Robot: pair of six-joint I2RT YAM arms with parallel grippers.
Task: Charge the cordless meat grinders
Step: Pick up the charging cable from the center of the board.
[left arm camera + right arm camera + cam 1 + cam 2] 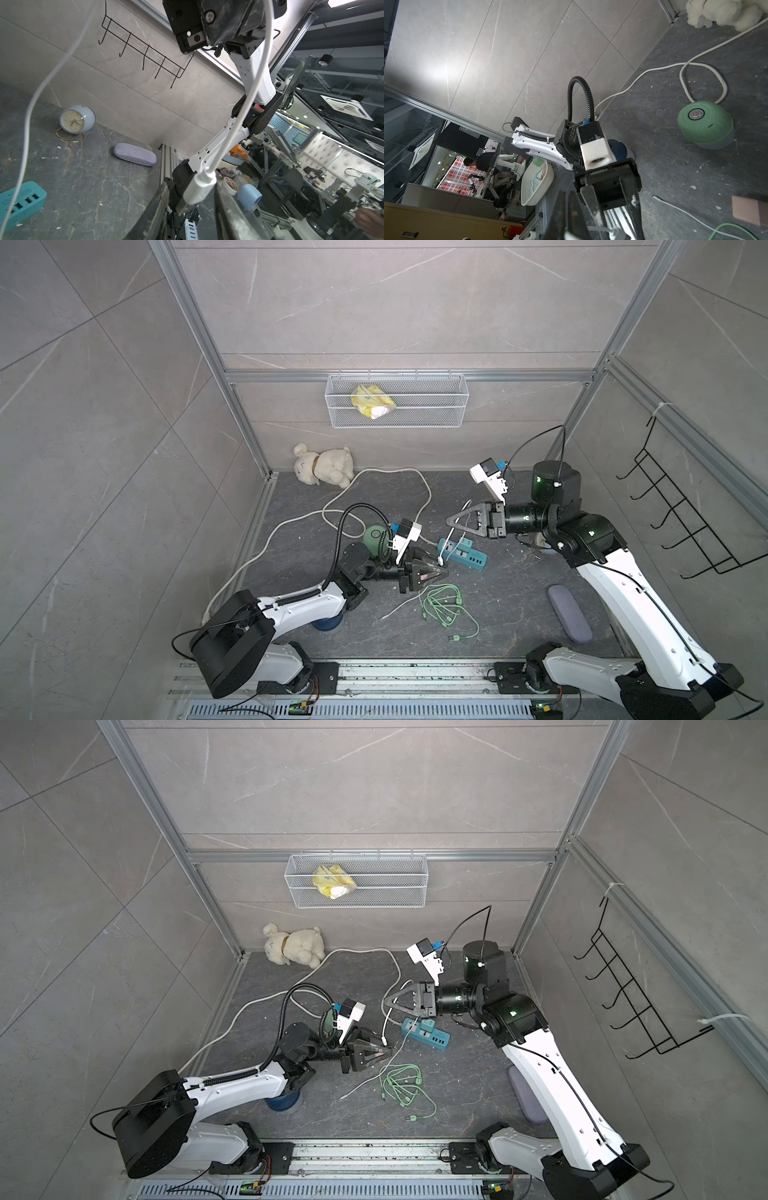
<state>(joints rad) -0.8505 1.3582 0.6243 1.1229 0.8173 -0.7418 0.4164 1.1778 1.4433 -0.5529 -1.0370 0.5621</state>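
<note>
White USB plug (199, 187) of a thin white cable (257, 79) sits between the fingers of the left hand (444, 572), which is held level beside the teal plastic power strip (467, 558). They do not pinch it yet. Just beyond the strip, the right hand (449, 521) is pressed together on that cable. The pale mint dome-shaped grinder (374, 537) stands beyond the left wrist, and the navy dome-shaped grinder (328, 622) sits under the left forearm. Bare dark stone-patterned desk (519, 614) runs from the strip toward the right arm's base.

2 grinders (372, 536) (326, 625), 1 pwr strip (469, 559), 1 plush (326, 466), 1 clock (75, 119)
</note>
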